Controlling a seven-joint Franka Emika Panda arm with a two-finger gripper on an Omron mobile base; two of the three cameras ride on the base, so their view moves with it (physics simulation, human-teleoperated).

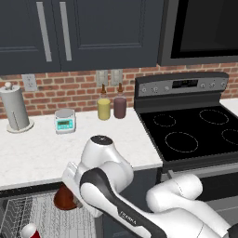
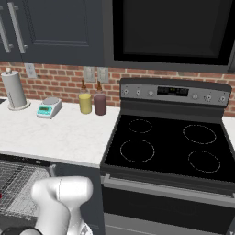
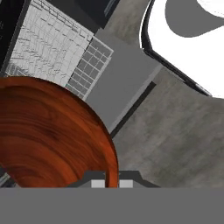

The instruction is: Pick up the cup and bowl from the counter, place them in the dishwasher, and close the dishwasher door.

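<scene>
Bowl (image 3: pixel 48 131), reddish-brown and wood-grained, is pinched by its rim between the gripper's (image 3: pixel 112 183) nearly closed fingers; in the left base view it hangs at about 8 o'clock of the arm's elbow, just over the open dishwasher's wire rack (image 1: pixel 44 216). The red cup (image 1: pixel 29 231) already stands in the rack at 7 o'clock of the bowl. Good practice, by my judgement: lower the bowl level until it rests on the wires before letting go, and set it away from the cup. Edges to mind are the tabletop (image 1: pixel 42 151) lip overhead and the rack's raised side. Open room lies toward the floor at 3 o'clock in the hand view, a clear way out before closing the door.
</scene>
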